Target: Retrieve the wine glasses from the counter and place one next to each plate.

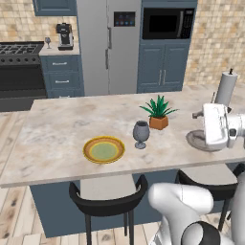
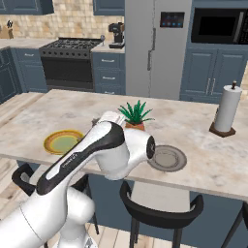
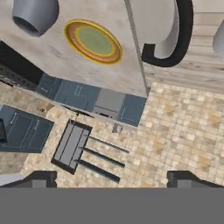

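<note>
From left to right in the left base view, we found the smaller wine glass standing on the short worktop by the stove, just beside the coffee machine — too small to describe further. On the island top, the yellow-rimmed plate lay flat with the large wine glass upright just beside it on its right; we judged this half of the task done. The glass appeared smoky grey-blue, wide-bowled and short-stemmed on a round foot. Further right stood a potted plant, then the grey plate, partly hidden by the arm, with no glass beside it. We therefore judged the task about half complete — the smaller glass remained to be fetched and set by the grey plate. The gripper was spread wide in the hand view, holding nothing, its camera tilted toward the tiled wall.
</note>
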